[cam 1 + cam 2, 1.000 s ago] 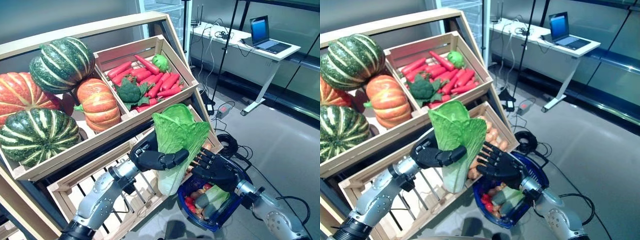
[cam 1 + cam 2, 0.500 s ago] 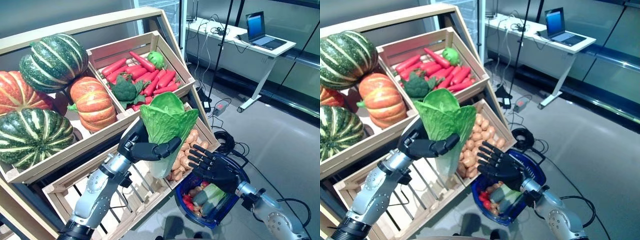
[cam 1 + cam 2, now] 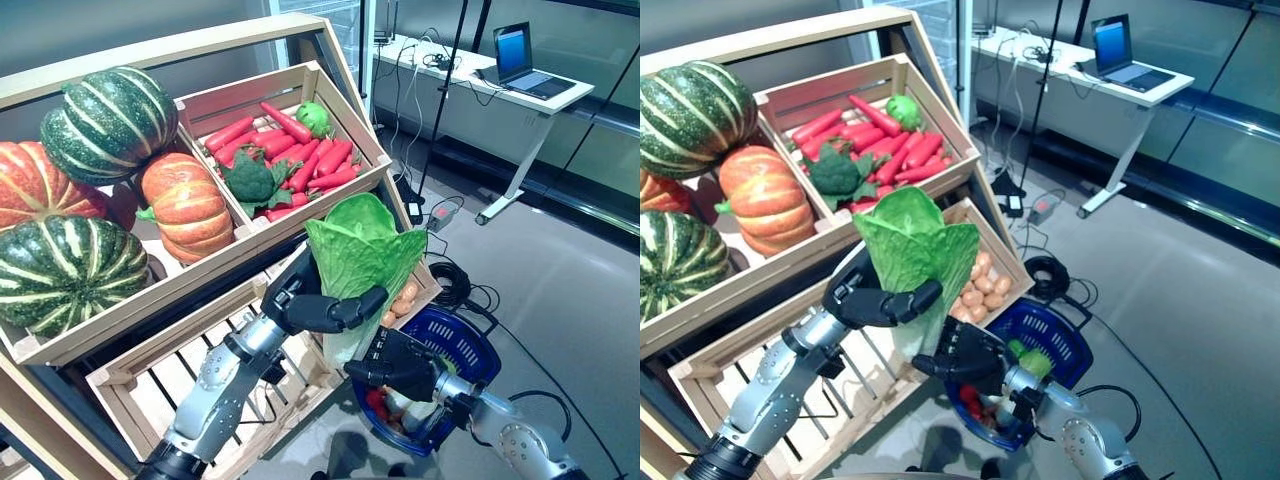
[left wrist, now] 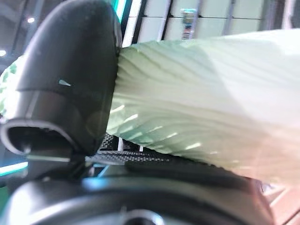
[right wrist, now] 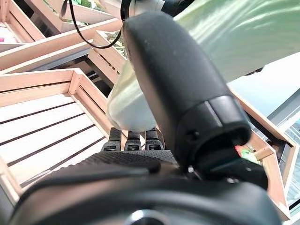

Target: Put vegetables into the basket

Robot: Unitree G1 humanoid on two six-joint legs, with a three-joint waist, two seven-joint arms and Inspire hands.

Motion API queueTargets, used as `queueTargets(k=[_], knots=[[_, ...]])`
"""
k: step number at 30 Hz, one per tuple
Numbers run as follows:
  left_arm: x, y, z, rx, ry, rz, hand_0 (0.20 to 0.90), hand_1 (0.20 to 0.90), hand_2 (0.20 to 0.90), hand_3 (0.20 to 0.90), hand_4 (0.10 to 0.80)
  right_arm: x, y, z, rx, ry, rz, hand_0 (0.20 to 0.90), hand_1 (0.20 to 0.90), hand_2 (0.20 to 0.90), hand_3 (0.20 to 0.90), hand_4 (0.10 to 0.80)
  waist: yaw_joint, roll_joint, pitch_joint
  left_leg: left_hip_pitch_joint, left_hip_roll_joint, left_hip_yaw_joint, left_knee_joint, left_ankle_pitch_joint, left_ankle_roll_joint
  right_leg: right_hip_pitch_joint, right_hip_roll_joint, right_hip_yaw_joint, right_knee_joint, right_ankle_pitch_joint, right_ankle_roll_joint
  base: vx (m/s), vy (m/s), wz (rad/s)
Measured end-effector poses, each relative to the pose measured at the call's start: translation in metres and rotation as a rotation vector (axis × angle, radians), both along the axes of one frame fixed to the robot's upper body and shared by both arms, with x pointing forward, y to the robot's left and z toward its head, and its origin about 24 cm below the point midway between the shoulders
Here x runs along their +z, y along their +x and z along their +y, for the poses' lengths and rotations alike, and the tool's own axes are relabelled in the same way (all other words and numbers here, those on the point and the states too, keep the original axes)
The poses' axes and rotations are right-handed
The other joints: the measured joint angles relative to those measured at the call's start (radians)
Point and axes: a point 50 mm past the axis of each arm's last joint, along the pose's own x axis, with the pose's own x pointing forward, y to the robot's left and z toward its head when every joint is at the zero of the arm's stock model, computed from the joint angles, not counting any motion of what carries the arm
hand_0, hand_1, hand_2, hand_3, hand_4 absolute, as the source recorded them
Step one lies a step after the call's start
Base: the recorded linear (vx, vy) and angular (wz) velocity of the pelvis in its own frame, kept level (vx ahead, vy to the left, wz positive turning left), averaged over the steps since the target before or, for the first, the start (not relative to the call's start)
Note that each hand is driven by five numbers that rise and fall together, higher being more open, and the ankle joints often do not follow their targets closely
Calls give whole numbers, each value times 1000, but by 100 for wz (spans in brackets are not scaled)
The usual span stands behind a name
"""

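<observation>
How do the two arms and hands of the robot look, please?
Both arms are silver-grey metal segments with dark joints. The left hand and the right hand are black, with jointed fingers and a thick smooth thumb. A black cable runs by the left wrist.

— What's lost on my feed?
— The cabbage's [image 3: 362,262] pale base sits behind my right hand [image 3: 400,363], which also covers much of the basket [image 3: 470,335].
— And the pumpkins?
— The orange pumpkin [image 3: 40,188] runs off the frame's edge.
</observation>
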Motion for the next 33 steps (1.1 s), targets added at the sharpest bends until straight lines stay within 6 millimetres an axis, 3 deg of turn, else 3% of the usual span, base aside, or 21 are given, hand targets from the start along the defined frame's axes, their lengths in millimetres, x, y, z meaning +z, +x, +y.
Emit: queueTargets(k=[10, 28, 29, 30, 33], knots=[[-2, 1, -13, -116, -75, 80, 300, 300, 300, 300, 400, 4, 4, 6, 19, -4, -29, 900, 900, 900, 900, 800, -1, 1, 0, 0, 0, 2, 0, 0, 0, -1, 0, 2, 0, 0, 0, 0, 0, 0], [-14, 1, -18, -177, -4, 191, 300, 300, 300, 300, 400, -1, -2, 2, 47, -58, -17, 900, 900, 900, 900, 800, -1, 2, 0, 0, 0, 3, 0, 0, 0, -1, 0, 3, 0, 0, 0, 0, 0, 0], [-15, 0, -18, -181, 4, 192, 300, 300, 300, 300, 400, -2, -2, 2, 47, -58, -15, 472, 472, 472, 472, 515, -1, 2, 0, 0, 0, 3, 0, 0, 0, -1, 0, 3, 0, 0, 0, 0, 0, 0], [-15, 1, -18, -185, 15, 187, 300, 300, 300, 300, 400, -2, -3, 2, 46, -58, -11, 300, 300, 300, 300, 400, -1, 2, 0, 0, 0, 3, 0, 0, 0, -1, 0, 3, 0, 0, 0, 0, 0, 0], [-15, 1, -18, -197, 40, 180, 300, 300, 300, 300, 400, -5, -6, 2, 52, -52, -2, 300, 300, 300, 300, 400, -2, 3, 0, -1, 0, 3, 0, 0, 0, -1, 0, 3, 0, 0, 0, 0, 0, 0]])
